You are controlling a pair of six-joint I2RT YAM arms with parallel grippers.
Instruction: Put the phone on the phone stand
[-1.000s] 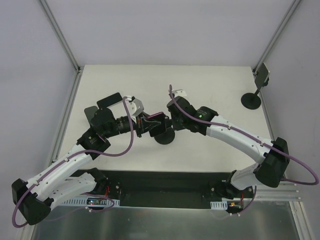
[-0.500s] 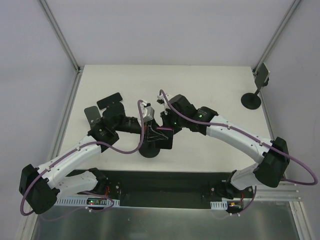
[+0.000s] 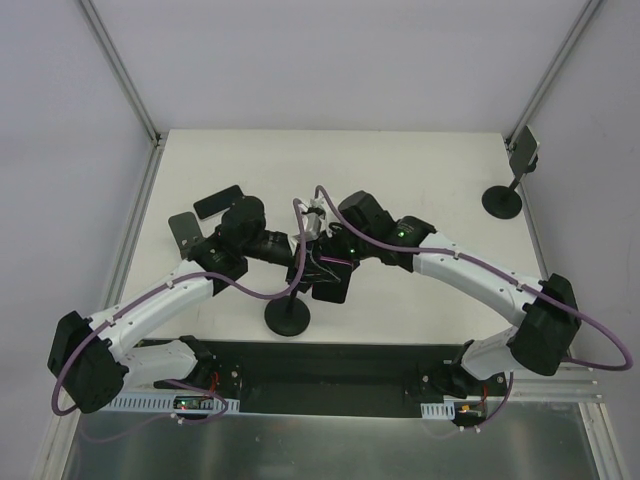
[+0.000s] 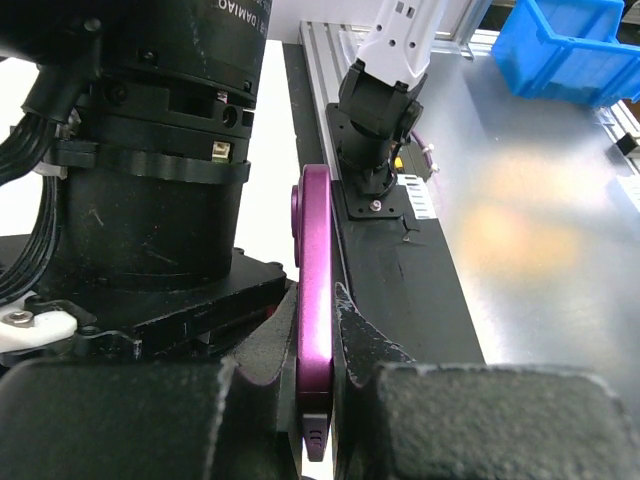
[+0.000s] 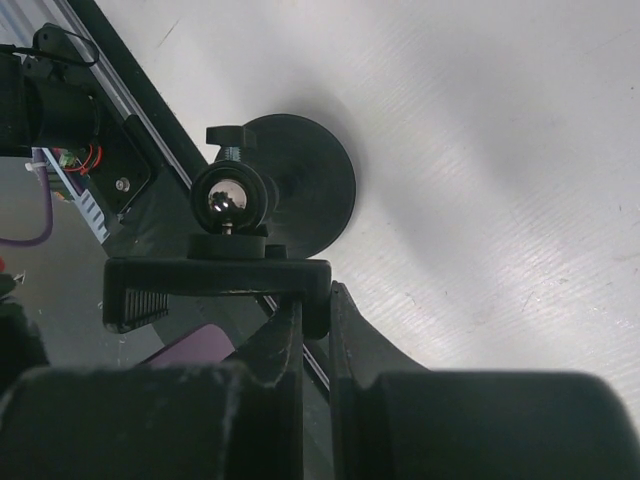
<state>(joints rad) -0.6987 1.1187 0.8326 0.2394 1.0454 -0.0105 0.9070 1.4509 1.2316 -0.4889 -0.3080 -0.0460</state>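
1. the left gripper (image 4: pixel 316 425) is clamped tight on the phone (image 4: pixel 314 300), which stands edge-on in its purple case.
2. the right gripper (image 5: pixel 315 335) is closed on the clamp head of the phone stand (image 5: pixel 300 190).
3. the phone is just beside that clamp head, and the stand's disc base is near the front edge of the desk (image 3: pixel 420 160).

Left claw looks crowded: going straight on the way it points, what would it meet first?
Probably the right arm's black wrist housing, pressed close beside the phone that the left claw grips; depth is unclear.
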